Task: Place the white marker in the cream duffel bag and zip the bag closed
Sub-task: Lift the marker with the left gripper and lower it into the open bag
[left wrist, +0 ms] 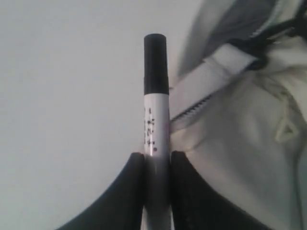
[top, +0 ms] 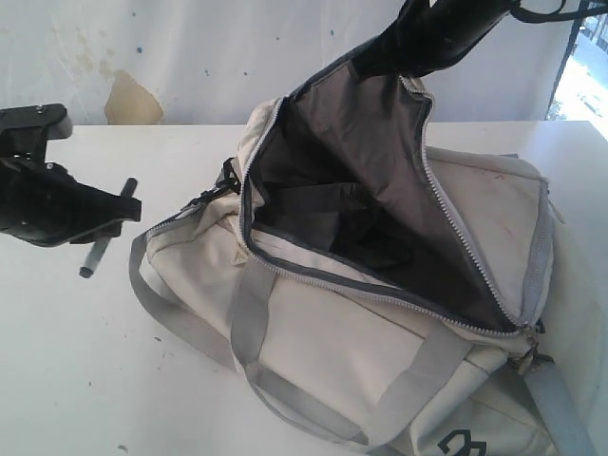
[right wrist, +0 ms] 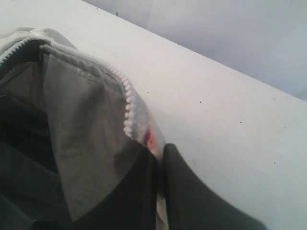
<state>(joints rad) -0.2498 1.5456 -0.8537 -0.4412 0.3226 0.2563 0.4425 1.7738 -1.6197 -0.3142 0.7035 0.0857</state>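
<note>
Cream duffel bag (top: 380, 332) on a white table (top: 66, 380), lining (top: 370, 133) mid-grey sinking to near black, handles (top: 252, 313) pale grey webbing, zipper (top: 446, 204) white-toothed on grey tape, a dark logo (top: 463, 445) at the near end, a small red smear (right wrist: 148, 136) at the rim. The white marker (left wrist: 156, 124) shows a glossy black cap and fine black speckled print; left gripper (left wrist: 157, 160) and right gripper (right wrist: 160, 160) both black. Far wall (top: 237, 47) off-white, blue-flecked, with one tan blotch (top: 133, 100).
</note>
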